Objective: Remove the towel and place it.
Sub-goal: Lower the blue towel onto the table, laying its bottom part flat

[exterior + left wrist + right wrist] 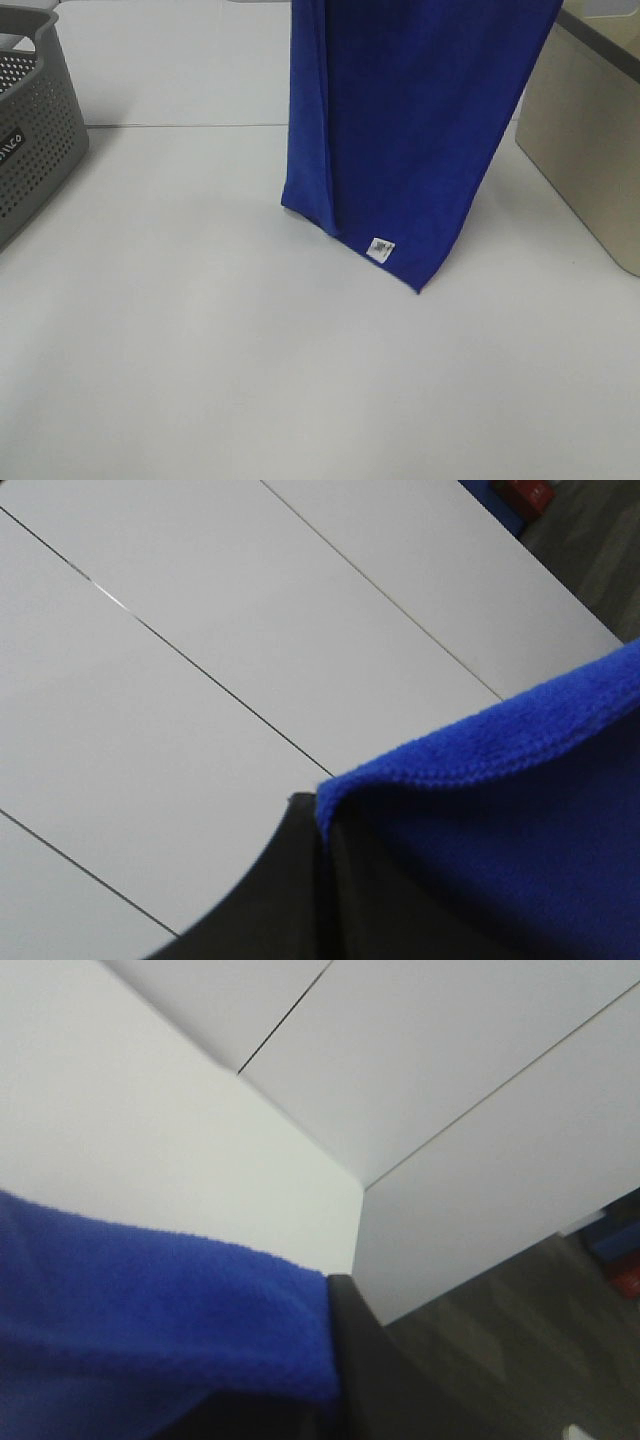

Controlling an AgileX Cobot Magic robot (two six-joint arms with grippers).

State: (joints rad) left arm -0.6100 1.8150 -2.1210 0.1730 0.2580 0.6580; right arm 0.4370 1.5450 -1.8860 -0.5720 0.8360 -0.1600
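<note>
- table (200,360): white, matte, flat. A thin seam runs across its far part. The middle is bare under the cloth, which looks like the likely drop zone (my guess).
- towel (400,130): deep royal blue, soft microfibre with a short fuzzy nap.
  - It hangs in the air over the table's middle, between the two containers and inside neither.
  - Its top runs out of the exterior view. It is held by its upper edge so it drapes open and could be lowered flat.
  - One side is folded in on itself as a long vertical pleat.
  - The lowest corner is very near the table. I cannot tell whether it touches.
- beige bin (590,150): smooth hard plastic with plain walls and a dark rim, on the right edge. The towel's side passes in front of its corner in this view.
- grey basket (35,140): rigid plastic with perforated walls and rounded corners, far left, well apart from the towel.
- left gripper (320,825): dark, smooth fingers pinched tight on the towel's stitched hem at a corner. The cloth spills out from the closed jaws.
- right gripper (338,1360): dark finger beside a bunched blue edge, jaws closed on the towel at the other top end. The pinch itself is mostly hidden, so the contact is read from the cloth's path.
- tag (381,249): small white square label sewn near the lower corner, lying flat on the cloth. The print is too small to read.
</note>
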